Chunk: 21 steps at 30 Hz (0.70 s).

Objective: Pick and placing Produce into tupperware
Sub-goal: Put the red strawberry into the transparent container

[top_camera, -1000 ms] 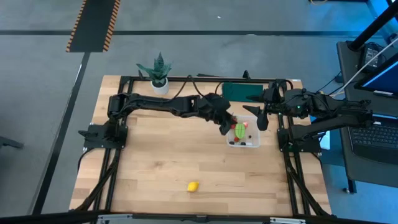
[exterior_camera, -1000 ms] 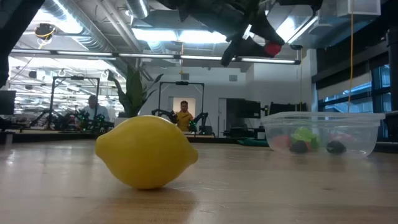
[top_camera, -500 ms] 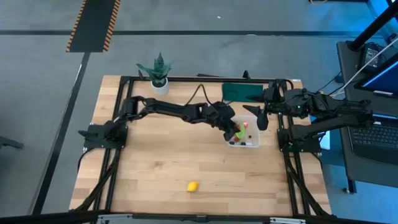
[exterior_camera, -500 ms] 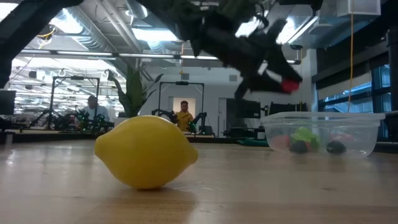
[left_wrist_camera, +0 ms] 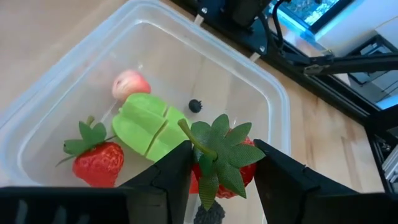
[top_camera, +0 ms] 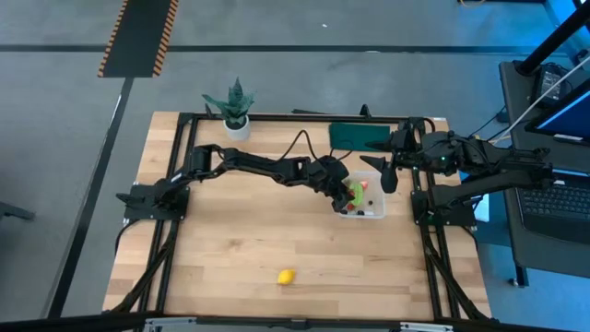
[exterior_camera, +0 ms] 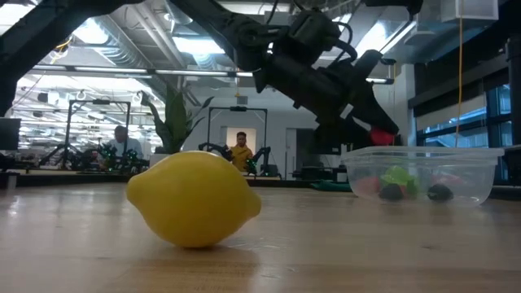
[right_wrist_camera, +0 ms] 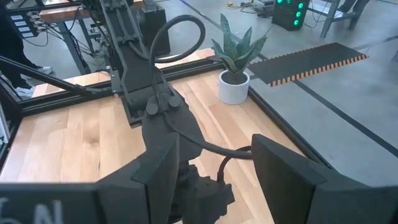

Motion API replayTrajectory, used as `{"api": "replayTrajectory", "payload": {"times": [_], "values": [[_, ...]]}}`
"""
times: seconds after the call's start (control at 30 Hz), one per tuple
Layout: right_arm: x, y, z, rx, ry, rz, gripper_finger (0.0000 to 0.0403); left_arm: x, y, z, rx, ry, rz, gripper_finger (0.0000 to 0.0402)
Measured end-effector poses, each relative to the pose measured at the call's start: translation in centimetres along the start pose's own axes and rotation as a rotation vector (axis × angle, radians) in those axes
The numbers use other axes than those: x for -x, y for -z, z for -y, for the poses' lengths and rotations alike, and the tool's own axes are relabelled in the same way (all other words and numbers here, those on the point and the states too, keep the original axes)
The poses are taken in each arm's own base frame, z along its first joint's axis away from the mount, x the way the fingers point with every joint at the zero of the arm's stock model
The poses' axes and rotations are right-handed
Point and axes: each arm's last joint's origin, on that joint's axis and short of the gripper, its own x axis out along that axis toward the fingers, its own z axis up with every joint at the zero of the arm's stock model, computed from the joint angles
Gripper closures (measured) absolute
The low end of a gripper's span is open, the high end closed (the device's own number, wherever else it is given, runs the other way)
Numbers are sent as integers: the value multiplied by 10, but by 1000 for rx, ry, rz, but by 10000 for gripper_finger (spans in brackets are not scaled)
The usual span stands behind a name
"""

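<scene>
My left gripper hangs over the clear tupperware and is shut on a red strawberry with a green leaf cap. On the box's floor lie a second strawberry, a green leafy piece, a pink round fruit and a dark berry. The yellow lemon rests on the table near its near edge. My right gripper waits open beyond the box's far right corner. My left gripper pinches the strawberry by its red body between its two fingers, the leaf cap facing up toward the wrist. The fingers slant down from the table's left. The strawberry is lifted clear, just above the things inside the tupperware.
A potted plant in a white pot stands at the far edge, and a flat dark green rectangle lies behind the tupperware. Black frame rails run along the table's sides. People show in the room behind.
My left gripper has moved toward the table's right and down, from beside the tupperware's left rim to a place over its inside, tipping further downward. It has kept the strawberry between its fingers throughout. The lemon and the box have stayed put.
</scene>
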Motion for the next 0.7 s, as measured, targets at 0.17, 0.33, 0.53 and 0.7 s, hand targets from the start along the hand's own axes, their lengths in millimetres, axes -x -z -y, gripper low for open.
{"api": "replayTrajectory", "payload": {"times": [0.17, 0.33, 0.53, 0.7], "values": [[0, 0, 0, 1, 0, -1, 199, 0, -1, 0, -1, 2, 12, 251], [0, 0, 0, 3, 0, -1, 199, 0, -1, 1, -1, 5, 10, 249], [0, 0, 0, 4, 0, -2, 199, 0, -1, 1, 0, 33, -5, 224], [0, 0, 0, 7, 1, -4, 199, 0, -1, 1, 0, 33, -4, 182]]}}
